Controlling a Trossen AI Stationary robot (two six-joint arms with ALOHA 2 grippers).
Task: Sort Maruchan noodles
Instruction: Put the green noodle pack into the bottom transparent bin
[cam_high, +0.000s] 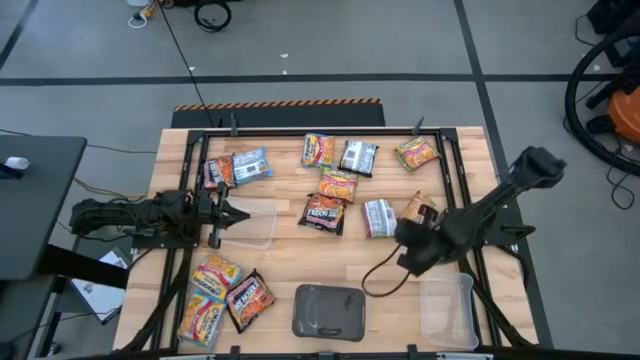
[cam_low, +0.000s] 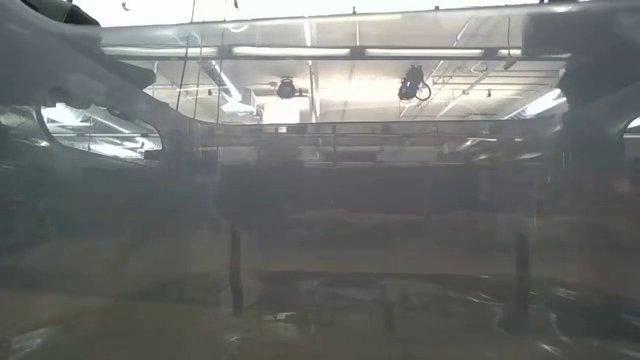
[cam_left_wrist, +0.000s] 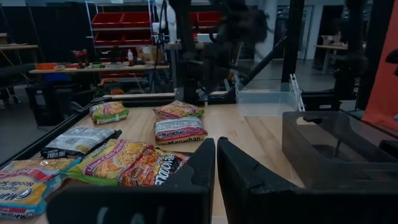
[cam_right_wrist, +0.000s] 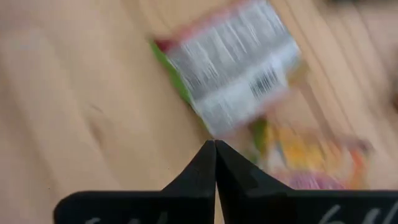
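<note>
Pressed-together fingers of right gripper (cam_right_wrist: 215, 144) are hovering empty over silver noodle packet (cam_right_wrist: 233, 74) near table's (cam_high: 280, 180) right edge; should be spreading before descending. Left gripper (cam_high: 226, 213) is waiting shut.

The table (cam_high: 290, 215) was pale wood, planked and matt, its grain plain to see, framed by dark metal rails (cam_high: 455, 180). The Maruchan noodles (cam_high: 338, 186) lay in crinkly, glossy plastic wrappers that caught the light. Two tubs (cam_high: 447, 310) were clear, smooth plastic; the rounded tray (cam_high: 328, 311) looked like matt grey plastic, though I couldn't swear to it. The left gripper (cam_left_wrist: 216, 144) had matt black fingers (cam_left_wrist: 186, 171), seemingly hard plastic.
</note>
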